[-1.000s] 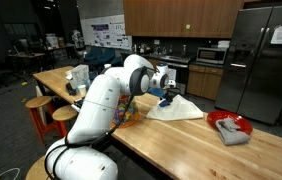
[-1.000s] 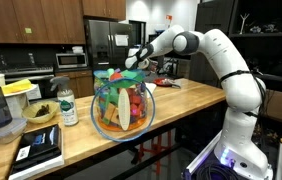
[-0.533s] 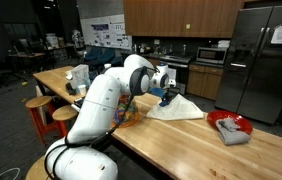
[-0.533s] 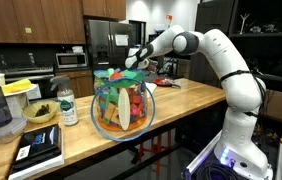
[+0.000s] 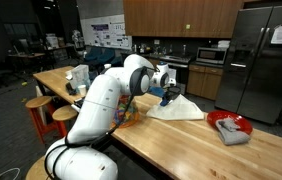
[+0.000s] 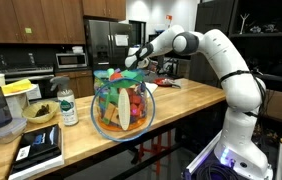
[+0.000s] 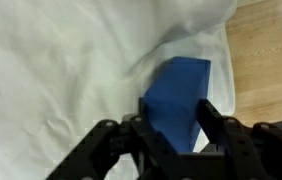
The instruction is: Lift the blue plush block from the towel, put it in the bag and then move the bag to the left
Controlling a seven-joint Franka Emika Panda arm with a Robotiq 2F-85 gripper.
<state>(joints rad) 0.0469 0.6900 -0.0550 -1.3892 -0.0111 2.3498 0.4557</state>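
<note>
Matt white cloth, creased, is seen in the towel (image 7: pixel 61 60); the blue plush block (image 7: pixel 178 95) is shown soft and dull. The claw (image 7: pixel 174 108) is finished in matt black. Pale, smooth wood forms the bench (image 5: pixel 181 140); the bag (image 6: pixel 121 105) is glossy clear plastic.

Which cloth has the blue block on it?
The rumpled white towel: the blue plush block lies on it. The smaller grey cloth sits apart, with the red dish.
</note>
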